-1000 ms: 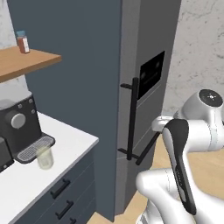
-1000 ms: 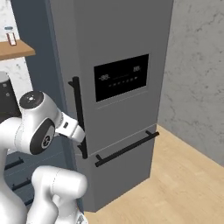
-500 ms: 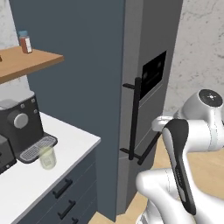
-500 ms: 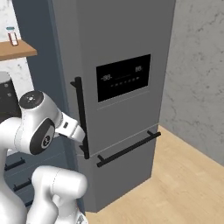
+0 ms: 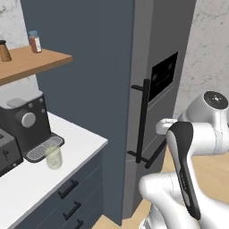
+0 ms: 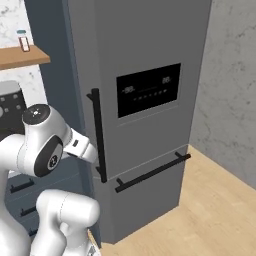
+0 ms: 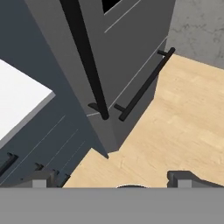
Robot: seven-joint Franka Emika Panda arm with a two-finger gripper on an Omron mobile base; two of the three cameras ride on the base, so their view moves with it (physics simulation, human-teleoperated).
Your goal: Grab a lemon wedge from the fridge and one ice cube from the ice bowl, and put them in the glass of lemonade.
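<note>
Right base view: grey fridge (image 6: 145,55) closed, black bar handles.

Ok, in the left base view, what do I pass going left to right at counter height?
Toaster → coffee machine → glass of lemonade → fridge's upright black bar handle → the robot's white arm.

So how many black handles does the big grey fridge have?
2. A tall upright handle runs down the upper door, and a slanted bar handle crosses the lower drawer of the fridge. Others may be hidden.
</note>
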